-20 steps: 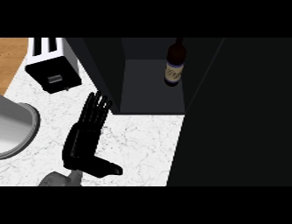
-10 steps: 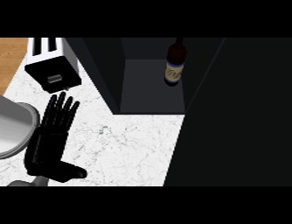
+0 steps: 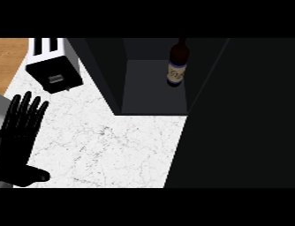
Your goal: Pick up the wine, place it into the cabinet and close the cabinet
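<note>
While the dark cabinet (image 3: 151,90) stood open, the white marbled counter (image 3: 121,150) lay bare before its front edge. At lower left the left hand (image 3: 8,148) rested, fingers (image 3: 28,110) straight, holding nothing. Beyond it sat a toaster (image 3: 54,70). Inside the cabinet, by its right wall, the wine (image 3: 177,66) stood upright, its pale label unreadable.

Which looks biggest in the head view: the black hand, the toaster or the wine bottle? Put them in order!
1. left hand: looks biggest, but it is probably closest to the camera, so its real size is unsure.
2. toaster
3. wine bottle: smallest, standing inside the cabinet.
</note>
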Controlling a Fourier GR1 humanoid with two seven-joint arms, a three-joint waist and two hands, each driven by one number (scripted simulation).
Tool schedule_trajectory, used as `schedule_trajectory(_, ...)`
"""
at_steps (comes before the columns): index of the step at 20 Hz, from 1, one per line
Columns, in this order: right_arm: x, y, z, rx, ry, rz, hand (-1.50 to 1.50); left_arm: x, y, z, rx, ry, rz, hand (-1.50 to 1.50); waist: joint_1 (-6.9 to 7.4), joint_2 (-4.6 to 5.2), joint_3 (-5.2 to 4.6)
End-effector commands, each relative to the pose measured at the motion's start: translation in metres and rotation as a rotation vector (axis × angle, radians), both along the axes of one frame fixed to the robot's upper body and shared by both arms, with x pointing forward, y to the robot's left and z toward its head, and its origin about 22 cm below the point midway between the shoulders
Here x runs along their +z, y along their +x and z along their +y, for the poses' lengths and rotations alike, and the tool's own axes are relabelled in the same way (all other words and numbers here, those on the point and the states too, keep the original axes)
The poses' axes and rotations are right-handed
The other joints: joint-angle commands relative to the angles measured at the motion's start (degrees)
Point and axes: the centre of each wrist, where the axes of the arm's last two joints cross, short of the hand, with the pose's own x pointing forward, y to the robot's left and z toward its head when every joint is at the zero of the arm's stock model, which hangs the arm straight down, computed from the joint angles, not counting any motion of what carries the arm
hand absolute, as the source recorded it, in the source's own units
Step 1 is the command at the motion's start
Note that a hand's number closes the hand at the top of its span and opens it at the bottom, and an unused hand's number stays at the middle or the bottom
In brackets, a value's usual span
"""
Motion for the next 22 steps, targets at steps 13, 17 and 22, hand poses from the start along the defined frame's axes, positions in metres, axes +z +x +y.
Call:
schedule_trajectory(13,0.032,-0.005,0.029,0.144,0.183,0.005,1.50,0.015,-0.001,0.038,-0.017,0.014,-0.018,-1.50,1.81,0.45,-0.16)
schedule_trajectory(17,0.030,0.007,0.034,0.145,0.179,0.016,1.50,0.023,0.000,0.049,-0.020,0.019,-0.017,-1.50,3.05,0.58,-0.22)
schedule_trajectory(22,0.028,0.035,0.052,0.141,0.163,-0.005,1.50,0.029,0.011,0.049,-0.056,0.025,-0.029,-1.50,3.94,0.99,-0.27)
